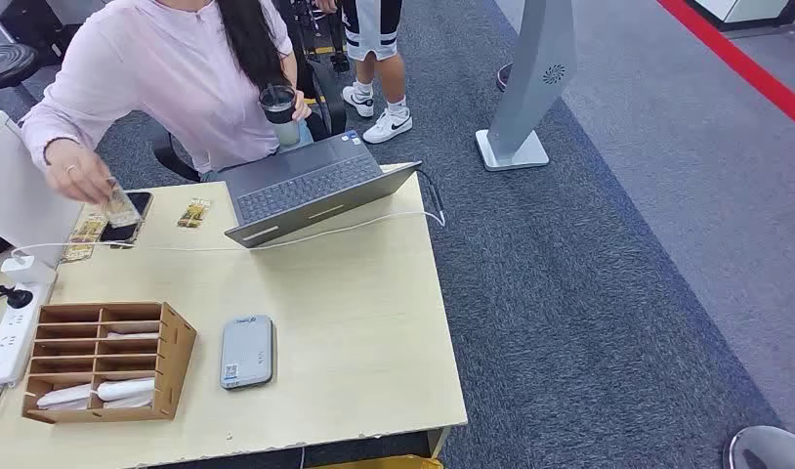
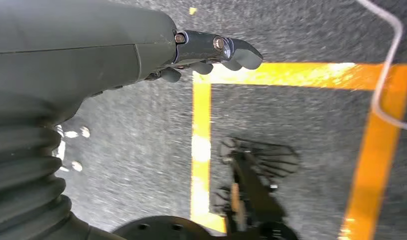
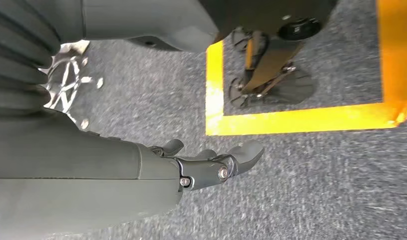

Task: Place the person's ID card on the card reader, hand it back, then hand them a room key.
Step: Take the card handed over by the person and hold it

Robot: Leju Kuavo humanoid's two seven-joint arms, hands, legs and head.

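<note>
Left hand: left hand (image 2: 211,55) hangs at the robot's side over grey carpet with yellow floor tape; nothing in it, fingers loosely extended. Released.
Right hand: right hand (image 3: 211,162) likewise hangs low over the carpet, fingers apart and slightly curled, holding nothing. Released.
Why arms are down: judged as a waiting posture; the card has not yet been offered within reach.
ID card: the person's hand (image 1: 76,174) holds a card (image 1: 121,206) at the far left of the table (image 1: 364,322), just above a dark phone (image 1: 130,223). Probably the ID card, but print too small to confirm.
Card reader: grey flat card reader (image 1: 247,351) lies near the front edge, centre-left, face up, apart from everything else. Placed where either arm could reach it, by my reading.
Key holder: wooden divided rack (image 1: 105,360) sits near left, just left of the reader. Lower compartments hold pale flat items, likely room key sleeves; one more in an upper right slot. Other slots look bare.
Other table items: open laptop (image 1: 311,186) far centre, tilted; two small patterned packets (image 1: 192,212) beside the phone; white power strip (image 1: 11,327) at the left edge, cable running across the table.
Person: seated at the far side, cup (image 1: 279,109) in the other hand.
Stage: judged at the very start; card not yet received.
</note>
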